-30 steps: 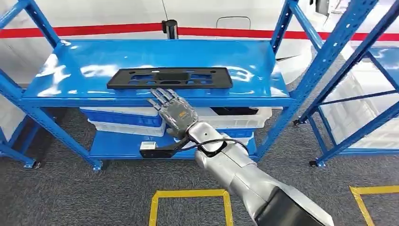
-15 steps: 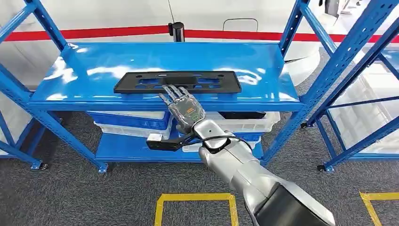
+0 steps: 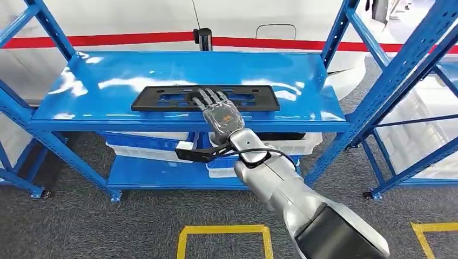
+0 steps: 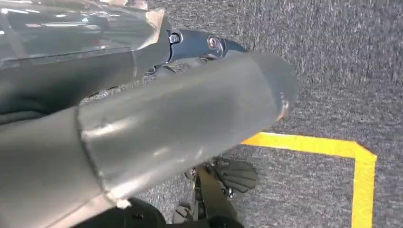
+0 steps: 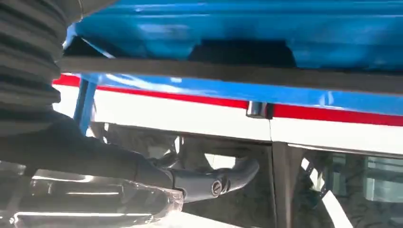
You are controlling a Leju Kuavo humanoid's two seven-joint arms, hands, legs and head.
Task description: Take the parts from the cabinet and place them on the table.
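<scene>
A long flat black part (image 3: 162, 100) with cut-outs lies on the top blue shelf (image 3: 108, 75) of the cabinet, near its front edge. My right hand (image 3: 219, 113) reaches over that front edge, and its fingers (image 3: 209, 98) lie spread and straight on the middle of the part, gripping nothing. In the right wrist view the part's edge (image 5: 237, 76) shows as a dark strip under the blue shelf (image 5: 285, 28), with a dark finger (image 5: 214, 185) stretched out. My left hand (image 4: 190, 118) hangs over the carpet, its thumb and a dark finger (image 4: 209, 42) held out with nothing in them.
Blue and white bins (image 3: 146, 145) and a white bin (image 3: 294, 141) fill the lower shelf. A second blue rack (image 3: 410, 81) stands to the right. Yellow tape (image 3: 221, 231) marks the grey carpet in front. A black post (image 3: 203, 39) rises behind the shelf.
My right hand has moved forward from the shelf's front edge onto the middle of the black part. The view has shifted slightly; the part itself lies where it was.
</scene>
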